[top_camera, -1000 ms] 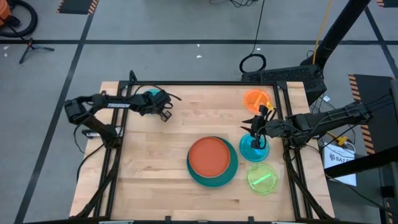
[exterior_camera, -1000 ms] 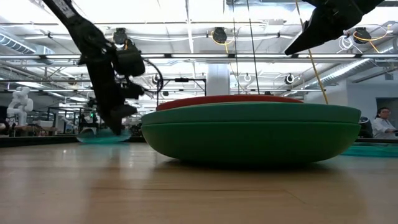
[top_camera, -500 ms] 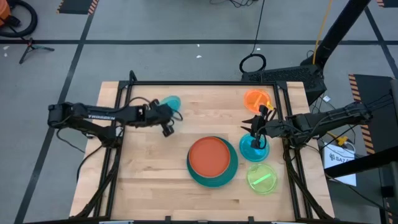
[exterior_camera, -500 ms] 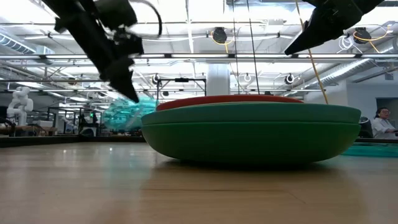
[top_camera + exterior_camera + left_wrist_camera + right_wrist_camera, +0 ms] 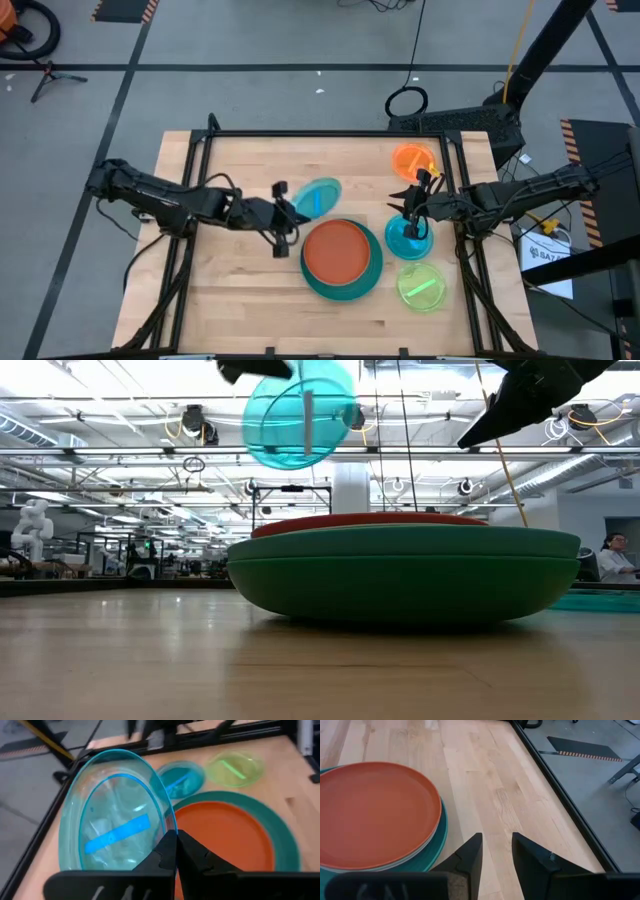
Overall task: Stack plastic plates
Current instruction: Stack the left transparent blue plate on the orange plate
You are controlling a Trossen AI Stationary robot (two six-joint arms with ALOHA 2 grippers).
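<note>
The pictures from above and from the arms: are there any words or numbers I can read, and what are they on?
No text can be read for sure.
White label right of the table: dark letters, too small to read.
Blue plate: no words, only a plain blue strip.

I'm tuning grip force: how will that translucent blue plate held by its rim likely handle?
The translucent blue plate keeps its round shape, pinched at one edge by the left gripper, so it is probably stiff and light. Its glossy plastic looks slippery; held tilted in the air, it might pivot or slide out.
</note>
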